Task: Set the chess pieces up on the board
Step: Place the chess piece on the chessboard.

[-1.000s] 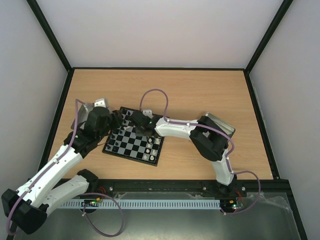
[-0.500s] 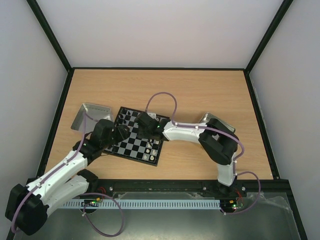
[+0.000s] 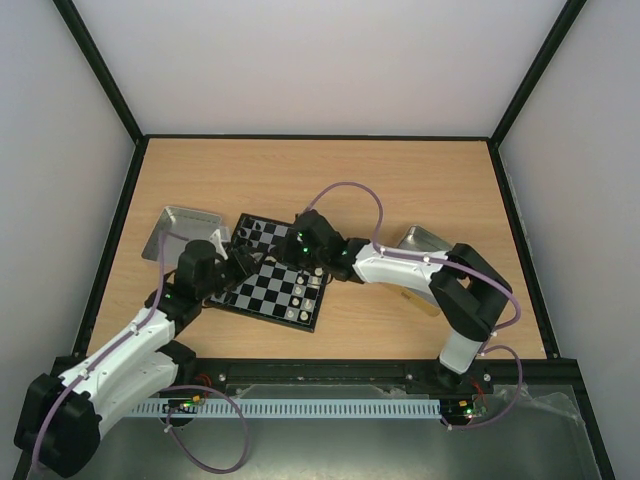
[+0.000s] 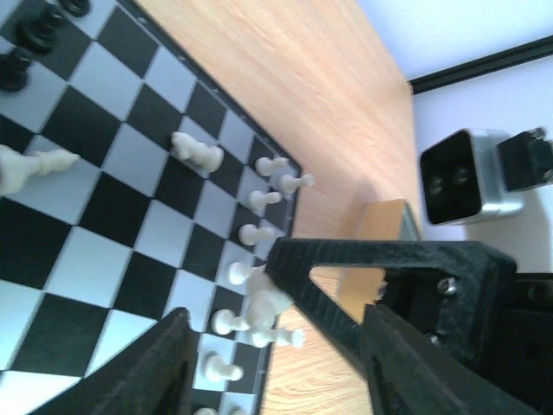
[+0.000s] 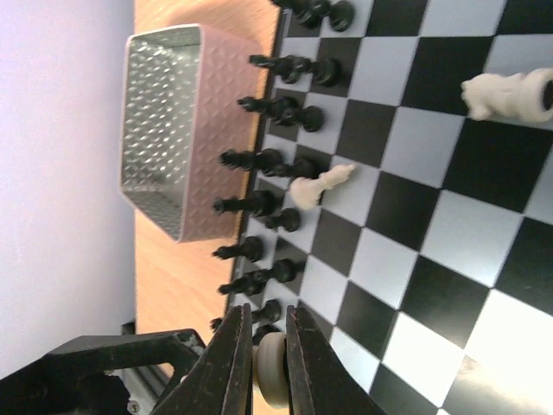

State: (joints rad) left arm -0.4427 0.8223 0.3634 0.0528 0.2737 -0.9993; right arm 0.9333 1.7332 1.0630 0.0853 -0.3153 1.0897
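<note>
Starting at the left, a shallow silver tin (image 3: 178,230) sits on the wooden table (image 3: 400,180), just off the board's far-left corner. Near it, the left gripper (image 3: 243,262) hangs over the left edge of the board (image 3: 262,312). Its claw is spread, with nothing between the fingers (image 4: 155,372).

The board lies turned at an angle, left of the table's middle. Black pieces (image 5: 276,112) stand in two rows along the far-left side, next to the tin. One cream-white piece (image 5: 320,186) stands just beside those rows. The white pieces (image 4: 259,225) are gathered along the opposite, near-right side, most of them standing close to the rim.

The right gripper (image 5: 269,346) reaches in from the right over the far part of the board. Its claw is pinching a small cream-white piece (image 5: 271,373); which figure it is cannot be told.

Further right, a second silver tin (image 3: 425,238) rests on the table, well apart from the board and partly hidden by the right arm.
</note>
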